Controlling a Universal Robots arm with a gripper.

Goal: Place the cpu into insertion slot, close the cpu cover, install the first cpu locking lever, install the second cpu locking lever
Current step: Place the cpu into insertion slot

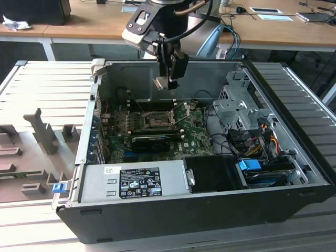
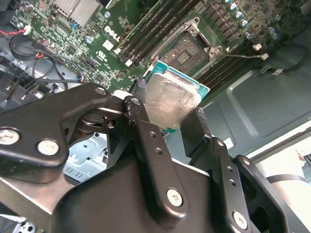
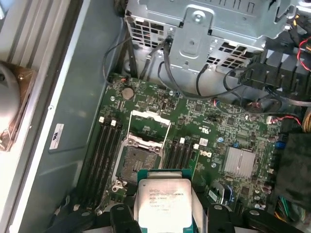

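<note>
My gripper (image 2: 169, 106) was clamped on the cpu (image 2: 171, 97), with two fingers pressing on opposite edges. The chip's silver face showed in both wrist views, and it was held in the air above the open computer case (image 1: 157, 218). Beyond it, toward 6 o'clock from the cpu in the exterior view, the insertion slot (image 3: 132, 162) lay bare on the green motherboard (image 3: 204, 131), well apart from the chip, with the cpu cover (image 3: 150, 113) swung open just beside it.

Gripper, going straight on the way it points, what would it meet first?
Likely the open insertion slot, touched first by the cpu the gripper holds; nothing shows between them, though depth is unclear.
</note>
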